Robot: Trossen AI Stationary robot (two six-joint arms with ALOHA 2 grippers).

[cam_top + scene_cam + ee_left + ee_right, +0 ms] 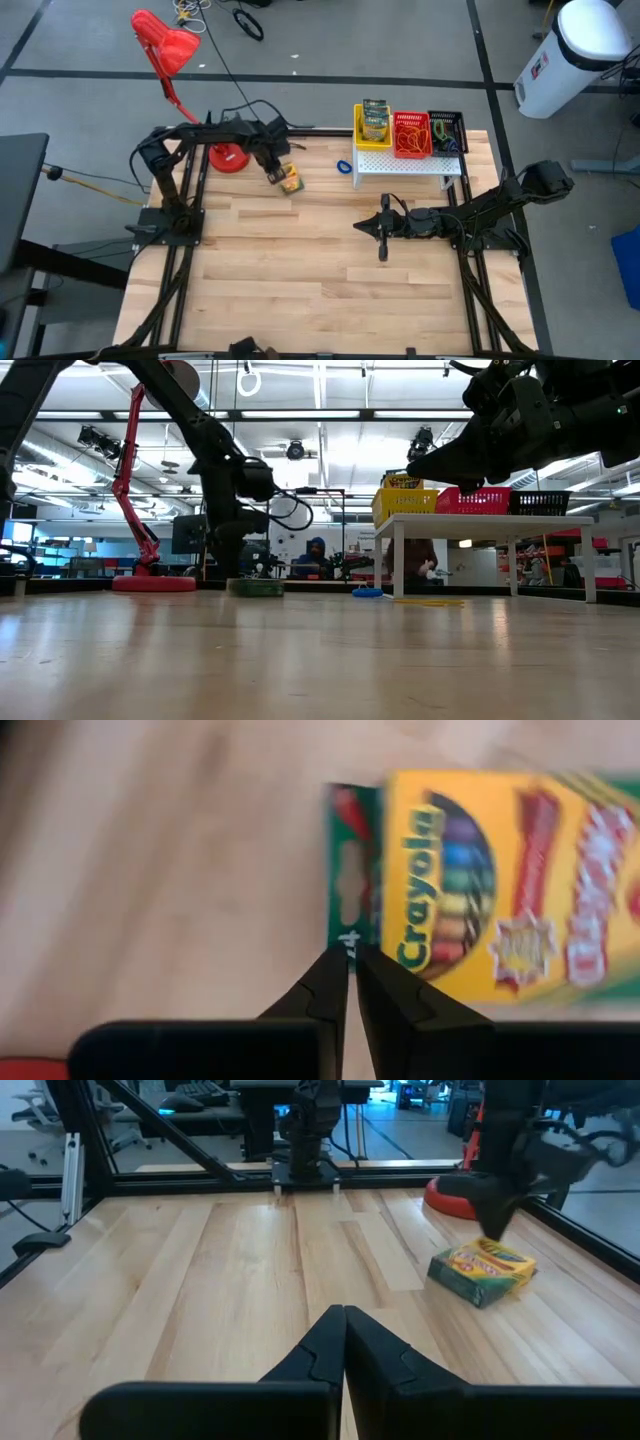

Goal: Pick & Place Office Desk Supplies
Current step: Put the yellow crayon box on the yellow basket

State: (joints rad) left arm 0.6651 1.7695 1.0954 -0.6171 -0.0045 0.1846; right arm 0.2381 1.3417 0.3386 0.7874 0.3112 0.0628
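Wooden tabletop [300,260], far-left region: left gripper [272,172], fingers nearly shut, poised over flat yellow-green cardboard crayon box [289,180], presumably for pickup; right gripper [381,232], fingers shut, waits mid-table.

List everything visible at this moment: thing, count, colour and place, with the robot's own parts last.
Crayon box on table: one, yellow and green, lying flat near the lamp base.
Crayon box in basket: at least one, yellow-green, in the yellow basket.
Yellow basket: one, on the white shelf.
Red basket: one, middle of shelf, holding rubber bands.
Black basket: one, right end of shelf.
White shelf: one, far right of table.
Blue loop: one, on table beside the shelf.
Desk lamp: one, red, far left corner.
Left gripper: fingers nearly together, at the table crayon box.
Right gripper: shut, empty, mid-table.
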